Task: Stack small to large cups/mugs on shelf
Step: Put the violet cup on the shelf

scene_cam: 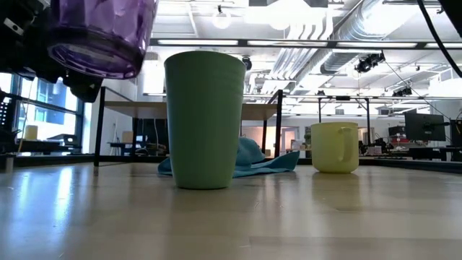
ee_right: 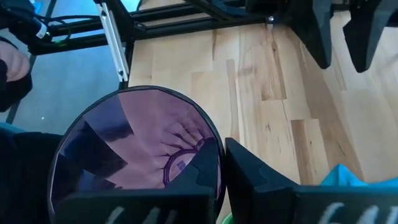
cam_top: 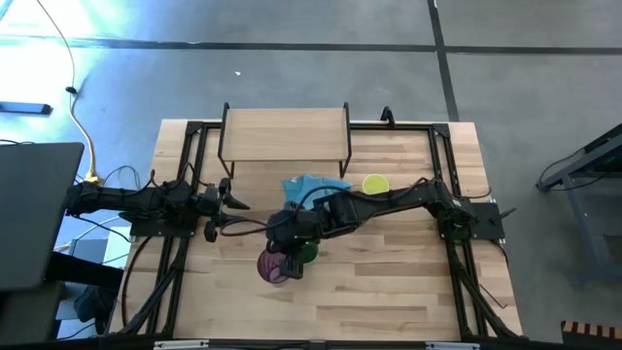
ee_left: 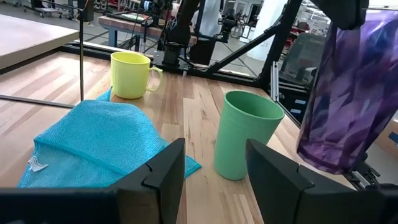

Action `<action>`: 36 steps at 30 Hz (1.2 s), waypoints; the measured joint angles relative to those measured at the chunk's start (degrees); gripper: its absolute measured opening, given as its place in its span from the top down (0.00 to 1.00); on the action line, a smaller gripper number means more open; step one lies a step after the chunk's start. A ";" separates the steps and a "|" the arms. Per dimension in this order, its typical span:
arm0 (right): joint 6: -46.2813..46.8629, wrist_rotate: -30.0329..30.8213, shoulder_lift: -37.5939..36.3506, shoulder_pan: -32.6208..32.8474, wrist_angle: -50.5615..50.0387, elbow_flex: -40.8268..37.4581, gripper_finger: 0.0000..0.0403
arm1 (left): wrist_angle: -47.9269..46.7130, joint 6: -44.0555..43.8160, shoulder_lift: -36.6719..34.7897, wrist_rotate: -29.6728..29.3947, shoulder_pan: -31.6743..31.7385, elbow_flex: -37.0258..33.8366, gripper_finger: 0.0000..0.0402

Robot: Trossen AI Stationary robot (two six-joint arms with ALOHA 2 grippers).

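The purple ribbed tumbler (cam_top: 275,265) is off the table, next to the green cup (cam_top: 307,251), in my right gripper (ee_right: 222,157), which is shut on it. In the low view the tumbler (scene_cam: 101,36) floats left of the upright green cup (scene_cam: 205,119). The yellow mug (cam_top: 375,184) stands farther right on the table. The shelf (cam_top: 284,131) stands at the far edge with nothing on its board. My left gripper (ee_left: 214,171) is open on the table's left, pointing at the green cup (ee_left: 244,142). My right gripper holds the purple tumbler by its rim (ee_right: 210,138), with one finger (ee_right: 198,177) inside the mouth and the other (ee_right: 264,180) outside the wall. The fingers come from above. The tumbler (ee_left: 348,93) hangs below them, mouth up, slightly tilted, its base (scene_cam: 97,61) lifted clear.
A light blue cloth (cam_top: 313,187) lies crumpled between the shelf and the green cup. Black frame rails (cam_top: 190,175) run along the table's left and right sides. Bare wood (cam_top: 369,292) stretches toward the near edge.
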 joint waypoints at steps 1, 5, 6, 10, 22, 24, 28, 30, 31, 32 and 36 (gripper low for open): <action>-0.01 -0.04 -0.01 -0.07 0.36 0.00 1.00 | 0.00 0.03 0.00 -0.01 0.01 0.00 0.61; -0.79 -0.51 -0.54 -0.66 0.73 0.00 1.00 | 0.00 0.03 0.00 -0.01 0.00 0.00 0.61; -0.93 -0.51 -0.81 -0.73 0.80 0.00 1.00 | 0.00 0.03 0.00 0.00 0.01 0.00 0.61; -1.48 -0.52 -2.13 -1.40 1.04 0.00 1.00 | 0.00 0.03 0.00 -0.01 -0.01 0.00 0.61; -4.36 3.67 -8.53 -2.84 -0.01 0.00 1.00 | 0.00 0.03 0.00 -0.01 -0.01 0.00 0.61; -4.52 4.54 -9.55 -3.26 -0.68 0.00 1.00 | 0.00 0.03 0.00 -0.01 0.00 0.00 0.61; -4.96 6.90 -11.74 -4.33 -2.33 0.00 1.00 | 0.00 0.03 0.00 -0.01 0.00 0.00 0.61; -5.14 7.74 -12.81 -4.90 -3.03 0.00 1.00 | 0.00 0.03 0.00 -0.01 0.00 0.00 0.61; -5.24 8.12 -13.29 -5.27 -3.45 0.00 1.00 | 0.00 0.03 0.00 -0.01 -0.01 0.00 0.61; -5.33 8.40 -13.87 -5.63 -3.69 0.00 1.00 | 0.00 0.03 0.00 -0.01 -0.01 0.00 0.61; -5.55 8.55 -16.13 -7.36 -4.70 0.00 1.00 | -0.02 0.01 0.00 -0.01 0.01 0.00 0.61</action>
